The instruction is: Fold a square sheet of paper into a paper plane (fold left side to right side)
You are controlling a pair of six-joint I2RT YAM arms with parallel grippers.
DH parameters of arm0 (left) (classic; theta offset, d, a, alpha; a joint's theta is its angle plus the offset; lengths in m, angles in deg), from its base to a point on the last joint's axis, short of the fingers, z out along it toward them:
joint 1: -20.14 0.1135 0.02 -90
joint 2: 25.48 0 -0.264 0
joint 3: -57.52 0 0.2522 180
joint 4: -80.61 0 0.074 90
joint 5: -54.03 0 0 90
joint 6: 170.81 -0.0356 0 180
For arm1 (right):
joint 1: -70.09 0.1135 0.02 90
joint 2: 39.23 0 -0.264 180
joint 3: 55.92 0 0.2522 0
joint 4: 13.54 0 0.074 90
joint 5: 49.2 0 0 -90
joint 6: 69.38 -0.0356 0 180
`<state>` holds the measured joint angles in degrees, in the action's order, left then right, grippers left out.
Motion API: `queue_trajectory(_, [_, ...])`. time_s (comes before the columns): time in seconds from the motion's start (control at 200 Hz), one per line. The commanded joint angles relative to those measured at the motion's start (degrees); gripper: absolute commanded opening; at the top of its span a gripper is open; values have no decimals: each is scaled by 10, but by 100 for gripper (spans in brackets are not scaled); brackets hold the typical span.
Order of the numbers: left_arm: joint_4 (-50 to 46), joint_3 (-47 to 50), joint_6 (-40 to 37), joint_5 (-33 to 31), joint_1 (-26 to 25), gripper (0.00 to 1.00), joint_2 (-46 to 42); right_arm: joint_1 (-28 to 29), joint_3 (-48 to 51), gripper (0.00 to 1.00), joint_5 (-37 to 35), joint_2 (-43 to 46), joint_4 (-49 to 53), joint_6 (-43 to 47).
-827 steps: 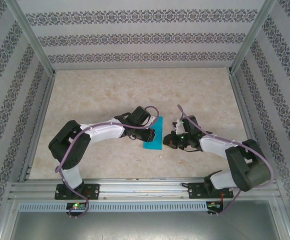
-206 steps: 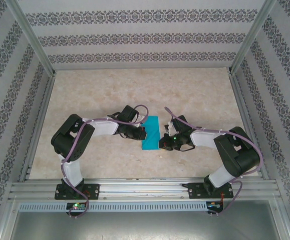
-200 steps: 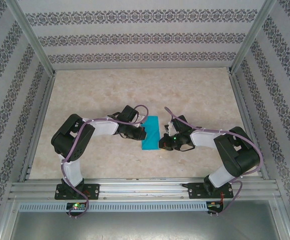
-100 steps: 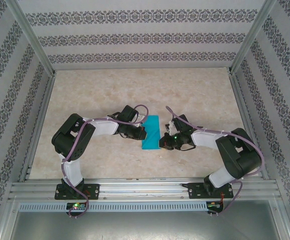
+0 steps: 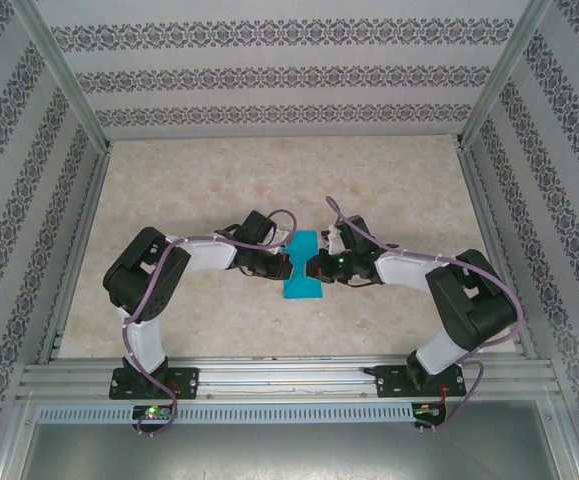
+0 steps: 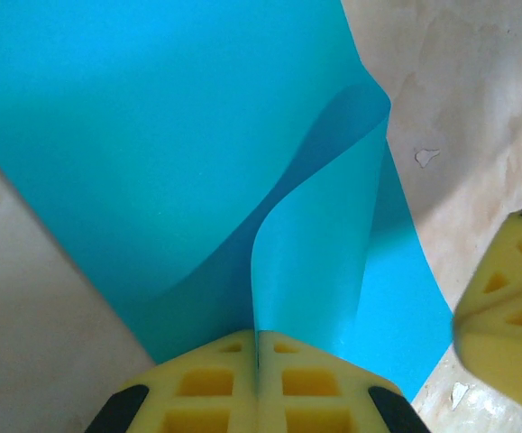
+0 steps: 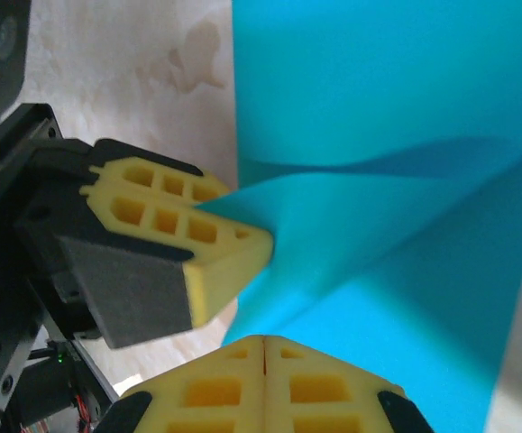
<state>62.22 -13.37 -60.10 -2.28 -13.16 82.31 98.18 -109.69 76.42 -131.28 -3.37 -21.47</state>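
The square sheet of paper (image 5: 301, 284) is turquoise-blue and lies folded into a narrow strip at the table's middle. My left gripper (image 5: 283, 266) is at its left edge, shut on a raised flap. In the left wrist view the flap (image 6: 310, 262) curls up from the flat sheet (image 6: 152, 126) into the seam of the yellow fingertips (image 6: 206, 388). My right gripper (image 5: 313, 268) reaches in from the right, tip to tip with the left. In the right wrist view its jaws (image 7: 265, 345) are shut at the sheet's (image 7: 378, 90) edge with nothing seen between them, next to the left gripper (image 7: 259, 242).
The beige marbled table (image 5: 219, 190) is bare around the sheet. Patterned walls close the back and sides (image 5: 289, 80). An aluminium rail (image 5: 269, 378) carrying both arm bases runs along the near edge.
My right gripper has moved left and a little farther back, over the paper and close to the left gripper. The left arm has moved left and down, holding the flap.
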Motion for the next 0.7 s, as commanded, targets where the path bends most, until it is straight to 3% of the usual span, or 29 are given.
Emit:
queue_trajectory(0.0, [-16, 8, -18, -23, -2, 0, 25, 10, -24, 0, 3, -25, -26, -10])
queue_trajectory(0.699, [-21, 5, -21, -27, -5, 0, 23, 23, -41, 0, -7, -93, -15, -7])
